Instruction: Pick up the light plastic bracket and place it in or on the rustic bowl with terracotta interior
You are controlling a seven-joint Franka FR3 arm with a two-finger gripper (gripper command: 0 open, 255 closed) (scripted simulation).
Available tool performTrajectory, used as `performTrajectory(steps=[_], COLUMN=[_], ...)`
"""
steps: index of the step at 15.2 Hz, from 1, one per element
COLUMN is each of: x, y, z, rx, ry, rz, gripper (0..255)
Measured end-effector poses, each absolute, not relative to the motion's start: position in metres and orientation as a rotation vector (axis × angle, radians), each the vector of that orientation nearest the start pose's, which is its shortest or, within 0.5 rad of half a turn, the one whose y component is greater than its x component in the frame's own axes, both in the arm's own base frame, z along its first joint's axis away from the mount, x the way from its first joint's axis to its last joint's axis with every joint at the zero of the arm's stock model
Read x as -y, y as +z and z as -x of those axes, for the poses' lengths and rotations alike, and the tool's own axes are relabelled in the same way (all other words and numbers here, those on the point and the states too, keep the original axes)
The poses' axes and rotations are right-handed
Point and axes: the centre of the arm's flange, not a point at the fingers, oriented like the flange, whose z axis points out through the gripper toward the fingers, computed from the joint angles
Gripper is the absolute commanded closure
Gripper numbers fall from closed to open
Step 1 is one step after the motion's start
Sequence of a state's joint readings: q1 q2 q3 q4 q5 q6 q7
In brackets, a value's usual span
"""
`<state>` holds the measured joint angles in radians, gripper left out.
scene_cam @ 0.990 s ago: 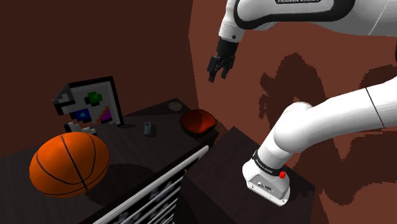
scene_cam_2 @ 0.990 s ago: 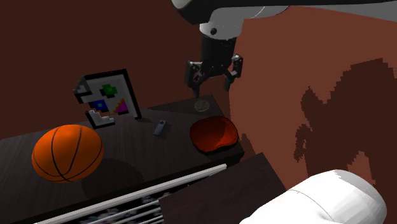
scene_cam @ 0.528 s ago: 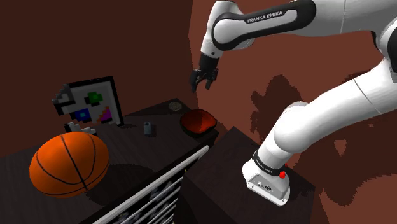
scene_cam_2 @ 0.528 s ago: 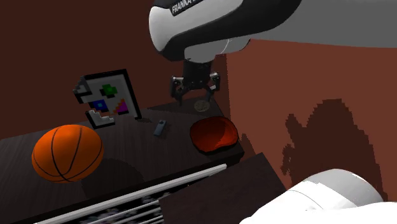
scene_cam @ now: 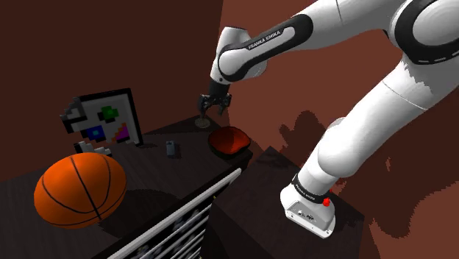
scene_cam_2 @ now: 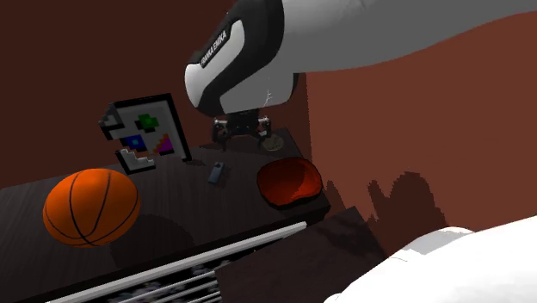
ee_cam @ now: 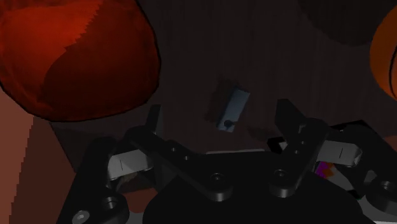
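The bracket (scene_cam: 171, 148) is a small pale grey-blue piece lying on the dark cabinet top (scene_cam: 191, 165), between the toy board and the bowl. The bowl (scene_cam: 229, 140) has a red-orange inside and sits near the cabinet's end toward the shoulder view's right. My gripper (scene_cam: 208, 109) hangs open above the back of the cabinet, behind the bowl and apart from the bracket. In the second exterior view the gripper (scene_cam_2: 243, 136) is just above and behind the bracket (scene_cam_2: 217, 173), with the bowl (scene_cam_2: 289, 183) to its right. The wrist view has the bracket (ee_cam: 230, 108) between the spread fingertips (ee_cam: 154, 119), untouched, and the bowl (ee_cam: 76, 57) beside it.
A large orange basketball (scene_cam: 79, 190) rests on the cabinet toward the shoulder view's left. A black-framed white board with coloured shapes (scene_cam: 103, 120) leans against the dark wall. A small round disc (scene_cam: 201, 123) lies under the gripper. A rack of white bars runs along the cabinet's front edge.
The arm has swung down and toward the shoulder view's left, bringing the gripper from high beside the wall to just above the cabinet's back. The fingers stayed open. Nothing on the cabinet moved.
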<state>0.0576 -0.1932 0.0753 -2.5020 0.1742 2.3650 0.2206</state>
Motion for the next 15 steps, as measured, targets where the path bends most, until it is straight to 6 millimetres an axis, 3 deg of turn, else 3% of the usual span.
performTrajectory(steps=[15], x=[-0.117], y=[0.226], z=[-0.569], rx=[-0.552], ry=[-0.144], rz=[2.917], gripper=[0])
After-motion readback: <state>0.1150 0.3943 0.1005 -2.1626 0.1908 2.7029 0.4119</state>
